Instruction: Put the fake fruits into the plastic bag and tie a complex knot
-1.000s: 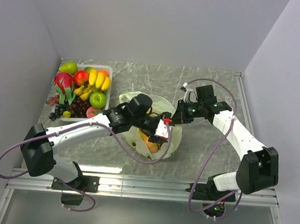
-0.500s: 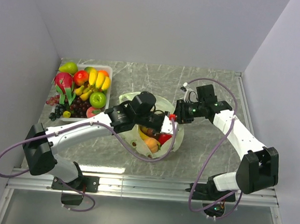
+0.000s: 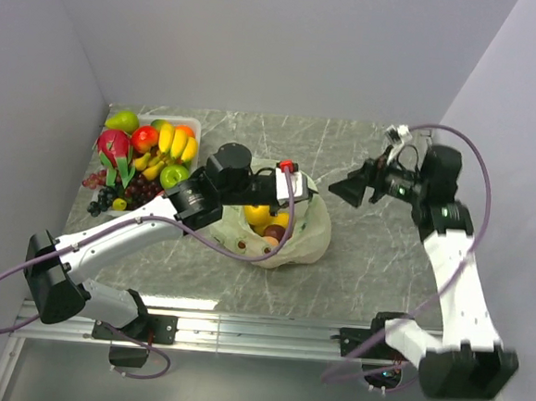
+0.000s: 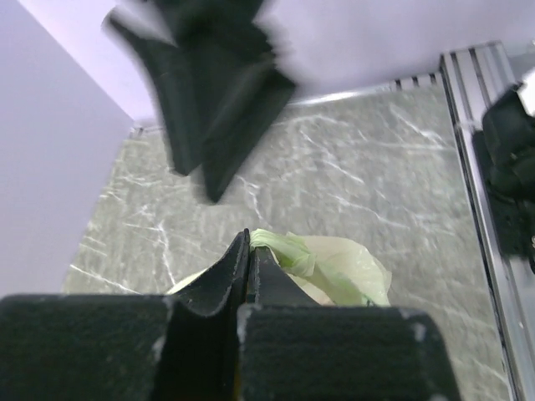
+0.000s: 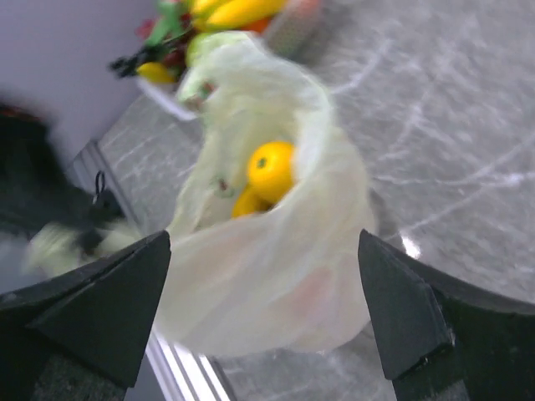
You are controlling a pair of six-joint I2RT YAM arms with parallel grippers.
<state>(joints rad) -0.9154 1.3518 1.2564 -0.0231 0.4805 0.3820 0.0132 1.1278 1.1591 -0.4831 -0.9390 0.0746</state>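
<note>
Your left claw (image 4: 248,242) is clamped on the plastic bag (image 3: 310,234) mid-table (image 3: 366,255); your right claw (image 3: 345,188) gapes wide, toward the right edge.

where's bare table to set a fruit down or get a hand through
Free: the back strip behind the bag, between tray and right end effector; also the near-right patch between bag and right arm. Crowded: the far-left corner, with tray, fruits and the left arm in front.
</note>
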